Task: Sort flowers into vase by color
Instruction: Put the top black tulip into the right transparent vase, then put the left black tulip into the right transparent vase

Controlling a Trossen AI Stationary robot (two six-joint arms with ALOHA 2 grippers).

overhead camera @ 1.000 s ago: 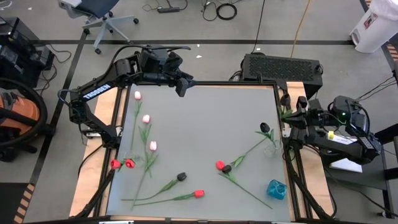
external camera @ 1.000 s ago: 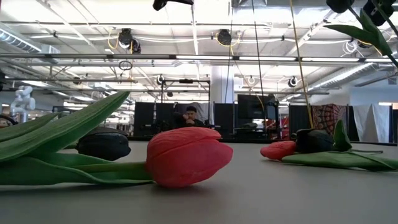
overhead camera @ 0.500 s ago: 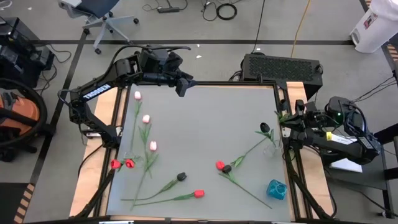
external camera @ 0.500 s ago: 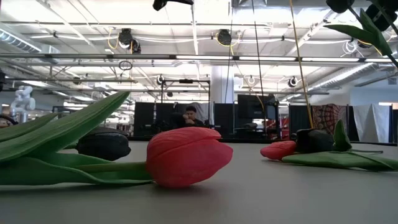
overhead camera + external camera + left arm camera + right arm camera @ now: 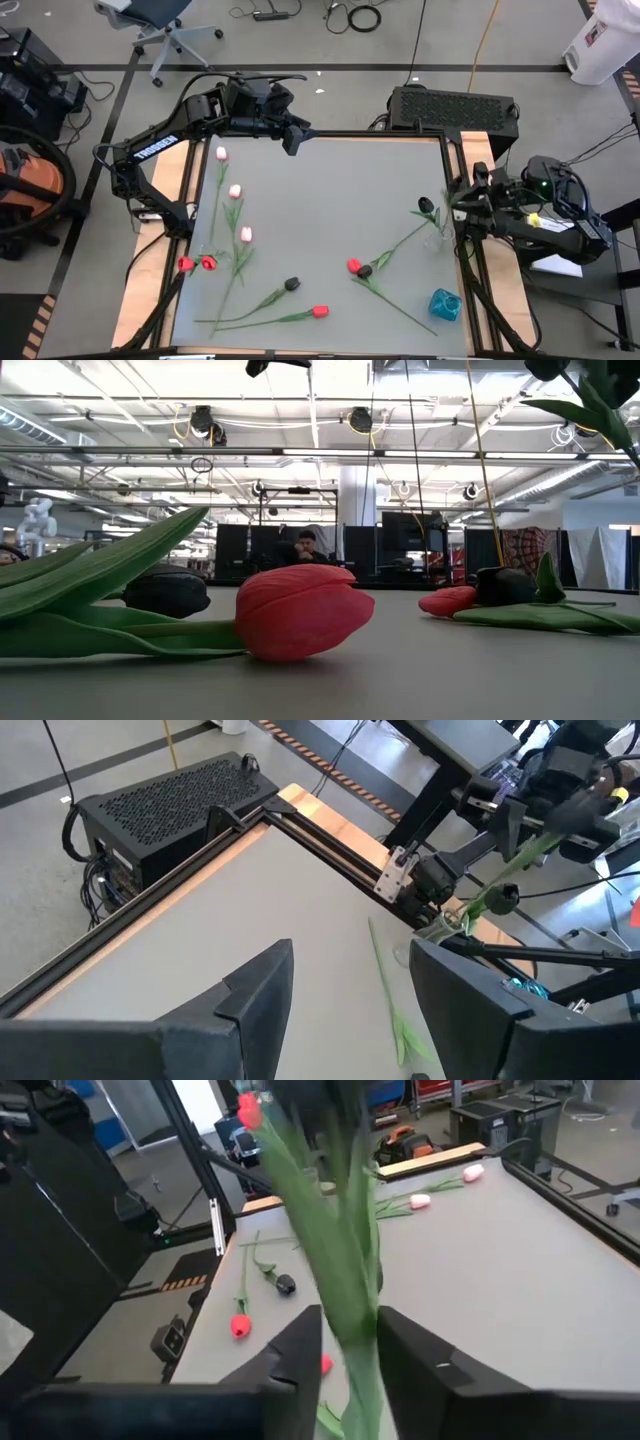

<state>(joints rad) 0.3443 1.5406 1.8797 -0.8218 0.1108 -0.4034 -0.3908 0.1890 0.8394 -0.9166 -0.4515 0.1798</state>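
My right gripper [image 5: 462,195] is at the table's right edge, opening around a tulip whose green stem [image 5: 330,1230] rises between its fingers. In the low view its leaf [image 5: 580,408] hangs high at the right. A small clear vase [image 5: 435,241] stands just on the table side of this gripper, and a blue vase [image 5: 445,303] stands nearer the near edge. Pink tulips [image 5: 235,190], red tulips [image 5: 320,311] and black tulips [image 5: 292,284] lie flat on the table. My left gripper [image 5: 295,138] waits open, raised over the far edge. My right gripper is releasing the tulip's green stem [image 5: 350,1305] between its two fingers [image 5: 300,1350]. The fingers lie across the stem. The tulip is lifted clear of the table and tilted, and the left wrist view shows its stem [image 5: 515,860] slanting down toward the table.
A black tulip [image 5: 425,206] stands in the clear vase. A red and a black head [image 5: 358,268] lie together near the middle. A black perforated box [image 5: 452,106] sits beyond the far right corner. Bare grey surface [image 5: 340,190] spans the table's middle.
My right gripper has moved a little toward the table's near edge, over the right edge and closer to the clear vase, carrying the tulip along. It was shut on the stem and is now opening. The flowers on the table have not moved.
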